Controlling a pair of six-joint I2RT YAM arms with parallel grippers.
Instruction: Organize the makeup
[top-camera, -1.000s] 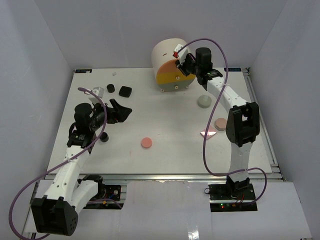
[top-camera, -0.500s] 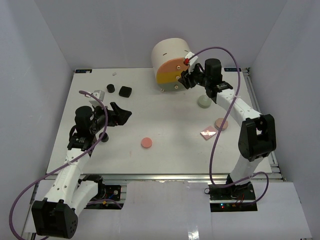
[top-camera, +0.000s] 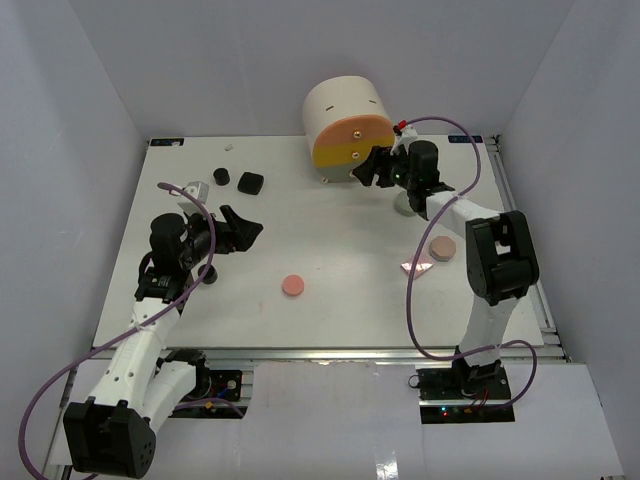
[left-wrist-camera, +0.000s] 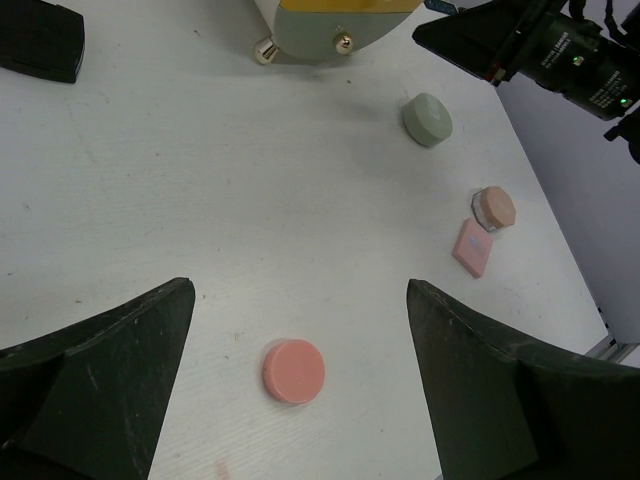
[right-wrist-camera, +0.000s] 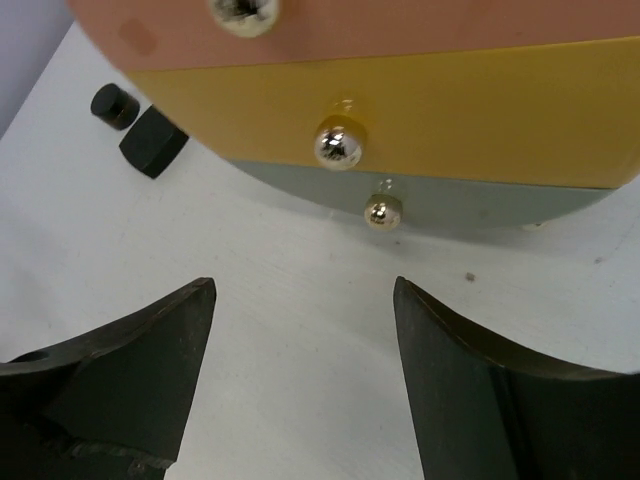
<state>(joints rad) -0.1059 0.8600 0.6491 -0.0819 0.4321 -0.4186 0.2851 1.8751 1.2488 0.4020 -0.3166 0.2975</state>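
A pink round compact (top-camera: 293, 285) lies mid-table; in the left wrist view it (left-wrist-camera: 293, 370) sits on the table between my open left fingers. My left gripper (top-camera: 245, 228) (left-wrist-camera: 300, 290) is open and empty, to the left of it. A tan compact (top-camera: 442, 247) (left-wrist-camera: 494, 207), a pink square palette (top-camera: 417, 266) (left-wrist-camera: 471, 247) and a grey-green compact (left-wrist-camera: 427, 119) lie at the right. Two black jars (top-camera: 221, 177) (top-camera: 250, 183) stand at the back left. My right gripper (top-camera: 368, 165) (right-wrist-camera: 302, 290) is open and empty, just in front of the grey drawer's knob (right-wrist-camera: 381, 211).
The big cream cylindrical box (top-camera: 345, 120) stands at the back centre, its orange, yellow (right-wrist-camera: 450, 110) and grey drawers shut and facing me. A small black jar (top-camera: 195, 188) lies near the left arm. The right arm reaches over the grey-green compact.
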